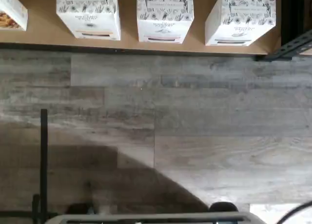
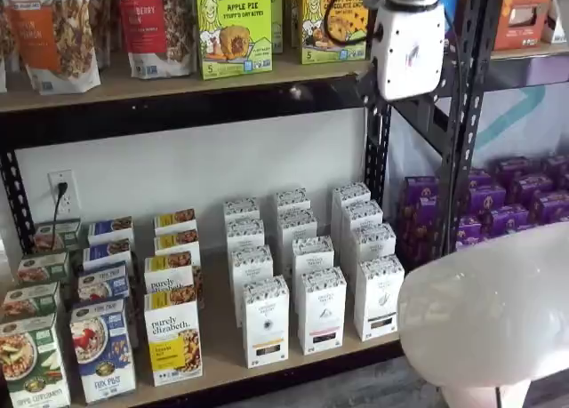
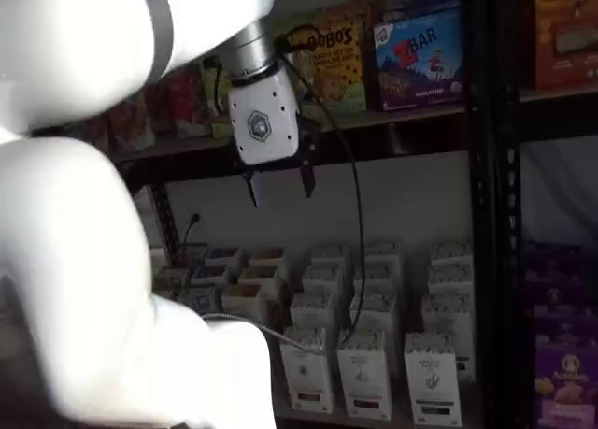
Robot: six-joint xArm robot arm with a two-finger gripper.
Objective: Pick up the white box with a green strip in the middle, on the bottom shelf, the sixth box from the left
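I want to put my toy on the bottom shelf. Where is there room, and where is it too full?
Bare board shows on the bottom shelf in front of the white cartons and in the gap between them and the Purely Elizabeth boxes. The strip by the back wall behind the white cartons is free too. The left end, packed with cereal boxes, is crowded.

white box (image 2: 321, 308): white, dark-speckled band on top, small dark label low on the front
bottom shelf (image 2: 227, 350): pale wood board, black front rail
gripper (image 3: 279, 183): white body, black fingers
floor (image 1: 195, 116): grey wood-grain planks
Bobo's box (image 2: 233, 26): lime green, dark lettering
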